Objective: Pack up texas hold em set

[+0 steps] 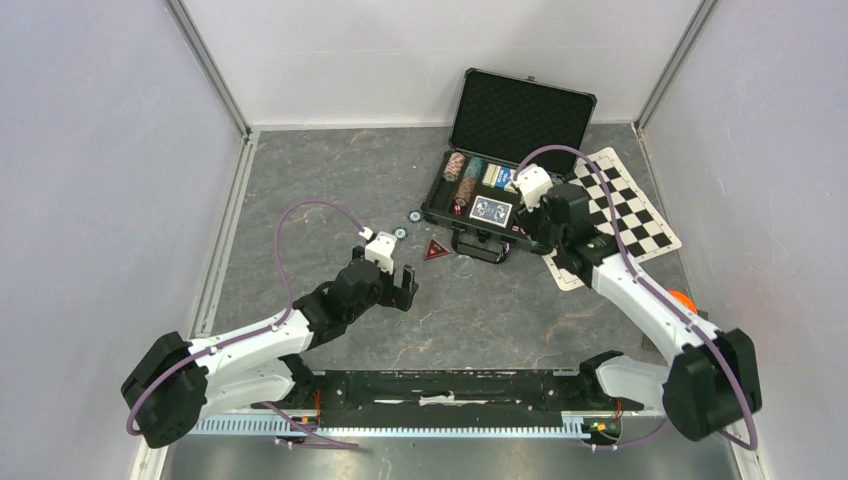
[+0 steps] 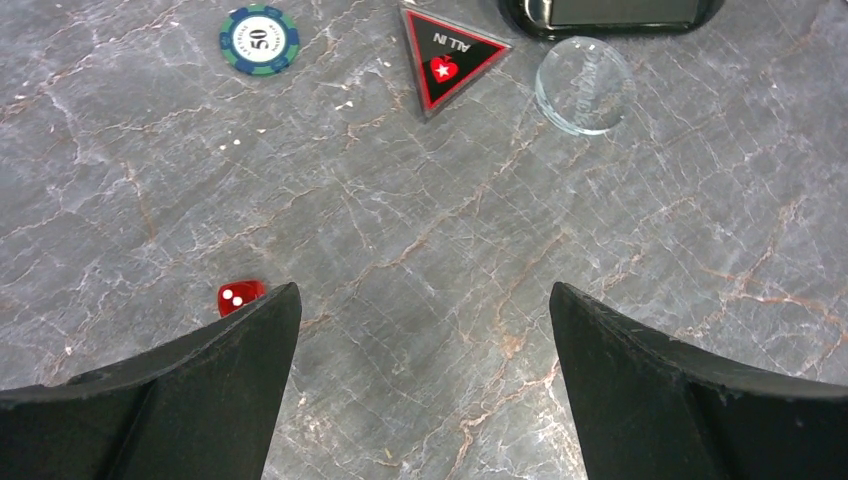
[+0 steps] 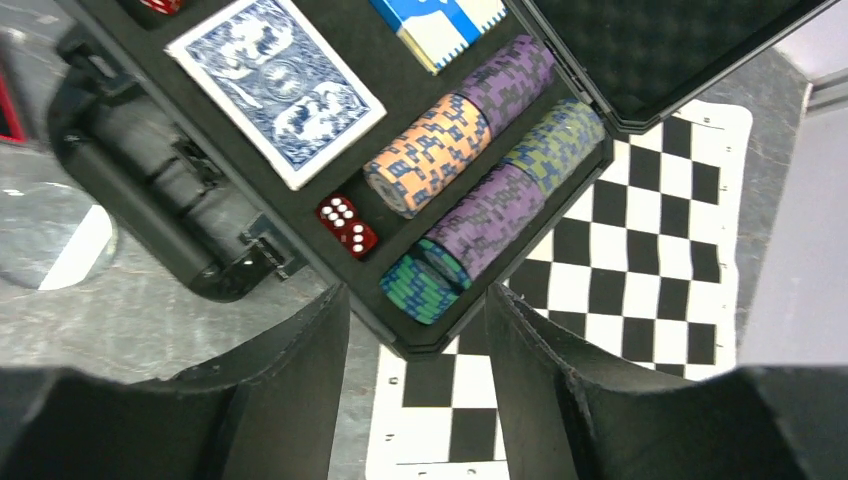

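My left fingers (image 2: 200, 400) stand apart, empty, one half hiding a small red die (image 2: 238, 296) on the grey marbled worktop (image 2: 400, 220). My right fingers (image 3: 280, 400) gape, empty, over the near corner of the open black rectangular hard case (image 1: 520, 110), at the back of the table, cropped in my wrist view; pale walls (image 1: 400, 50) behind.

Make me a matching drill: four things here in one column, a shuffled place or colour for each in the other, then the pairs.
1. loose die
2. card deck
3. triangular marker
4. mat

A. inside the case
B. black and white squares
C. beside a finger of the left gripper
D. on the table, between a chip and a clear disc

Pairs: 1-C, 2-A, 3-D, 4-B
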Robot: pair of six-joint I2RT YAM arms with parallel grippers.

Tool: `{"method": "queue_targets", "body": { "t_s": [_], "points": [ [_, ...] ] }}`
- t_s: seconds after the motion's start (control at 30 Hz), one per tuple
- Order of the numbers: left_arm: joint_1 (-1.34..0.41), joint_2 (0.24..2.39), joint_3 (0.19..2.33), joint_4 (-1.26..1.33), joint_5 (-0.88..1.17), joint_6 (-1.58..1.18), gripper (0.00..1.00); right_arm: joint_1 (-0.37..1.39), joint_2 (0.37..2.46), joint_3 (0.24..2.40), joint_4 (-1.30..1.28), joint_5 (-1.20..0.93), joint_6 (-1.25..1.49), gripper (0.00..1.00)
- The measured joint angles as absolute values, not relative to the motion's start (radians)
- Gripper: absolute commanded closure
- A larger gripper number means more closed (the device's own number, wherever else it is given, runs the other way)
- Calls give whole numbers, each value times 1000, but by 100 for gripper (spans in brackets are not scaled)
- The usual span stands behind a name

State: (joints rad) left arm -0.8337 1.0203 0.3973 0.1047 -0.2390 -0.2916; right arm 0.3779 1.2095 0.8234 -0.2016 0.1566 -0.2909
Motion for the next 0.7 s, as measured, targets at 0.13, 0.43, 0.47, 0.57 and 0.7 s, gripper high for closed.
{"method": "queue_targets", "body": {
  "t_s": [0.13, 0.43, 0.47, 0.57, 0.7],
  "points": [
    [-832, 1023, 406, 95, -279, -333, 0, 378, 1105, 738, -156, 80, -224, 41],
    [-727, 1233, 719, -94, -285, -388, 0, 377, 1041, 690, -135, -27, 25, 31],
    [-714, 1263, 757, -112, -278, -388, 0, 377, 1041, 687, -136, -55, 45, 30],
    [-710, 1336, 830, -153, -245, -387, 0, 378, 1028, 659, -128, -96, 85, 26],
    [-731, 1474, 956, -235, -218, -386, 0, 378, 937, 579, -122, -86, 118, 22]
  ]
}}
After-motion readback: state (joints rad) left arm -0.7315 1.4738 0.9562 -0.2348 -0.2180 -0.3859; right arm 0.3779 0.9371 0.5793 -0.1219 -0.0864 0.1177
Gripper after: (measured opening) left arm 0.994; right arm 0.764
